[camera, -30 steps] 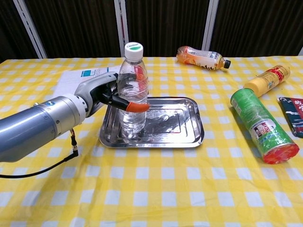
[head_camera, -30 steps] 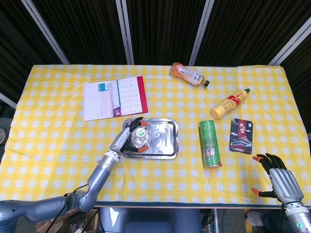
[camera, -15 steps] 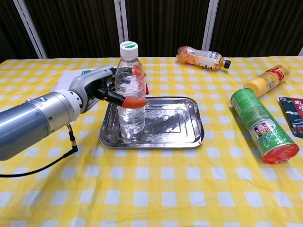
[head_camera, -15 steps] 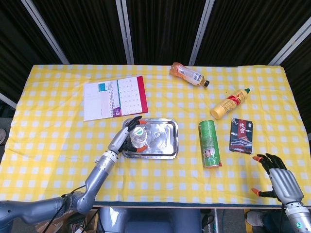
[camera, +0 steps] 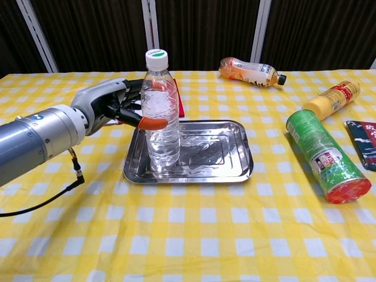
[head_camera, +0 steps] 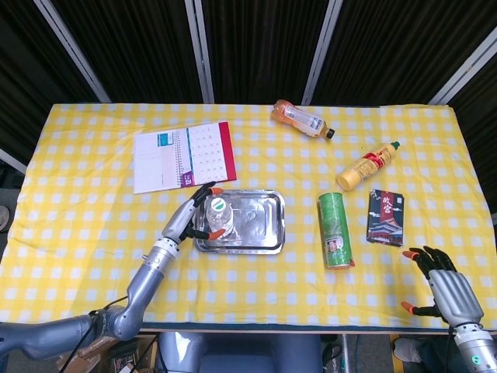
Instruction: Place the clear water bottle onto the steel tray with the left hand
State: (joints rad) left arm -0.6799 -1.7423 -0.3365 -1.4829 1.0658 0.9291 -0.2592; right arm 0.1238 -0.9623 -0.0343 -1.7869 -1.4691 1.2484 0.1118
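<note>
Table with yellow check cloth; tray taken as landmark, near the middle, slightly left; calendar behind-left of tray; green can lying right of tray, dark packet beyond it; yellow bottle and orange bottle lying behind-right of tray. Bottle stands upright on the tray's left end, base inside the rim. Left hand just left of tray, fingers spread, holding nothing; one orange tip sits at or just off the bottle wall, contact not resolvable. Right hand far right of tray at table edge, fingers apart, idle. Judgement: placement looks done, step is the release; draw hand straight left and level, fingers wide, slow, so no tip drags the bottle over.
</note>
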